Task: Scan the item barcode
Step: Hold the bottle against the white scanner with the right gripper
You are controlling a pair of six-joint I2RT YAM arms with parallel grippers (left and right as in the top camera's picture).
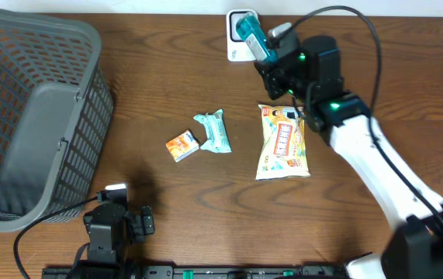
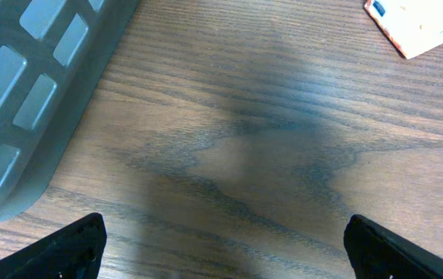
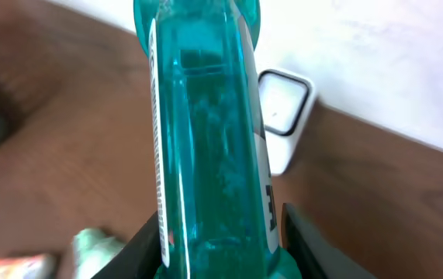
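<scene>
Two hands to report: my left hand (image 2: 221,242) hung wide open by the table's (image 1: 205,209) near edge, idle; my right hand (image 1: 266,60) gripped the teal bottle (image 1: 249,31) at the far edge, over the white scanner (image 1: 235,51). I judged pickup done, the barcode read itself unconfirmed. The bottle looked clear-walled and slim, a white printed strip (image 3: 157,155) down one side; no barcode was legible.

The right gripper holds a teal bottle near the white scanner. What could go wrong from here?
1. The bottle is gripped at one end by the right gripper; it may slip or turn.
2. The barcode shows only edge-on, so it may face away from the scanner.
3. Seen from overhead, the bottle overlaps the scanner; lowering might knock it.
</scene>
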